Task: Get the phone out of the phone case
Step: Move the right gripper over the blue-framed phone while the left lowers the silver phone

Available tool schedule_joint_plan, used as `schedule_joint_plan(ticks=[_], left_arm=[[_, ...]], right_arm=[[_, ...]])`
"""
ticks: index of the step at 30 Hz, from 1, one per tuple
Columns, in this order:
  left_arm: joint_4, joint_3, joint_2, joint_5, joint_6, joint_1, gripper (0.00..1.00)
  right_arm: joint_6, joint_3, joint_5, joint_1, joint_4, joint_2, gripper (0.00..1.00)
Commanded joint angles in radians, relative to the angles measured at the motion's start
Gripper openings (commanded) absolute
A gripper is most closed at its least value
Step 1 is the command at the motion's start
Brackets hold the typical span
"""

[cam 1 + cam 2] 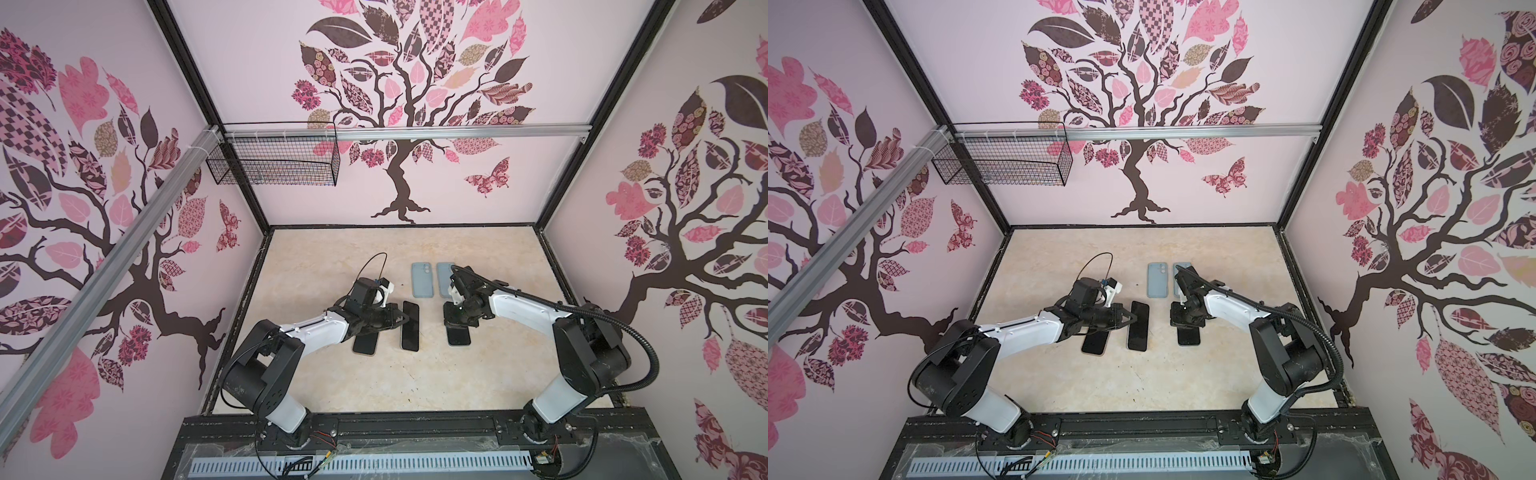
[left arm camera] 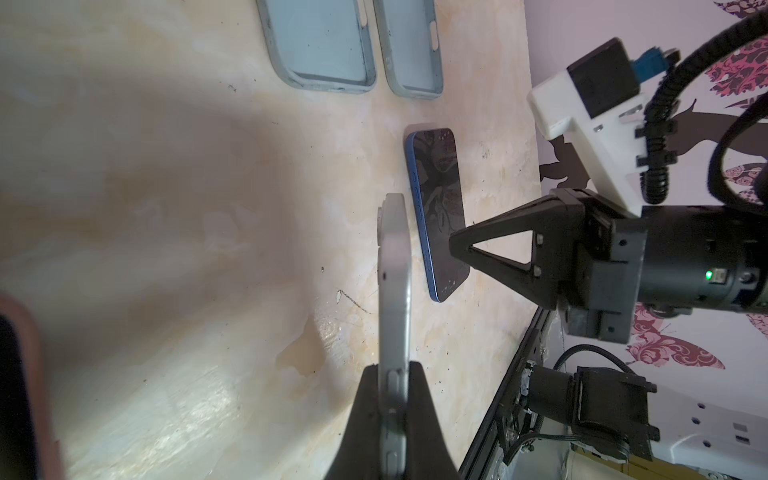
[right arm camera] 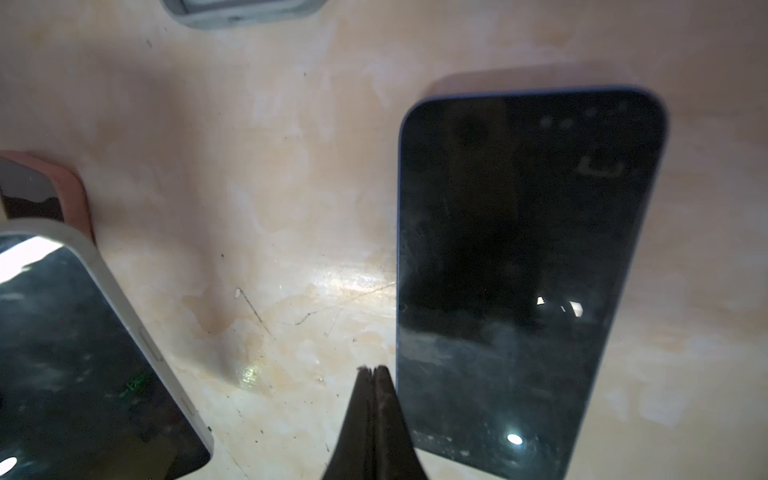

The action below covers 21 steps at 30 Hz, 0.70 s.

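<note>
as the left gripper (image 2: 392,370) has its jaws clamped across the thickness of the grey-cased phone (image 2: 395,291), pinching front and back at 1 long edge near the side buttons, this item is entered as in hand; whether it sits clear of the table (image 2: 166,249) cannot be told.

location: front row, middle, between the pink-cased phone (image 3: 37,195) and the bare blue phone (image 3: 519,270), which lies flat, screen up.

right gripper (image 3: 374,372): jaws pressed together on nothing, tips just beside the blue phone's long edge.

also present: 2 empty cases (image 2: 320,41), side by side at the back of the table.

handling, judged: the phone is a stiff slab, moderately heavy, and its glass face is slick and breakable. the pale grey case (image 3: 114,291) is likely soft and grippy, with its lip lapping the screen all round. the best purchase is probably a case corner, peeled back while the other arm steadies the body. a pinch across front and back holds phone and case together, so it will not part them.
</note>
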<state>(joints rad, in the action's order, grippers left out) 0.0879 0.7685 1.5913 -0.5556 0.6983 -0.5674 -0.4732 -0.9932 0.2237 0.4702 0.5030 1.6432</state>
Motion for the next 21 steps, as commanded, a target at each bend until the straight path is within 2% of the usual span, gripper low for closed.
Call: schedule_joint_plan(ticks=[1,8,21], left_arm=[[0.124,0.045,0.021,0.011,0.048,-0.008,0.0],[0.154,0.04,0.045,0.036,0.066,-0.016,0.0],[0.197,0.022,0.088,0.021,0.096,-0.023,0.0]], right_arm=[[-0.01,-0.016,0.019,0.006,-0.046,0.016,0.0],[-0.007,-0.062,0.033,0.013,-0.057,0.111,0.0],[-0.006,-0.084,0.026,0.013,-0.056,0.172,0.0]])
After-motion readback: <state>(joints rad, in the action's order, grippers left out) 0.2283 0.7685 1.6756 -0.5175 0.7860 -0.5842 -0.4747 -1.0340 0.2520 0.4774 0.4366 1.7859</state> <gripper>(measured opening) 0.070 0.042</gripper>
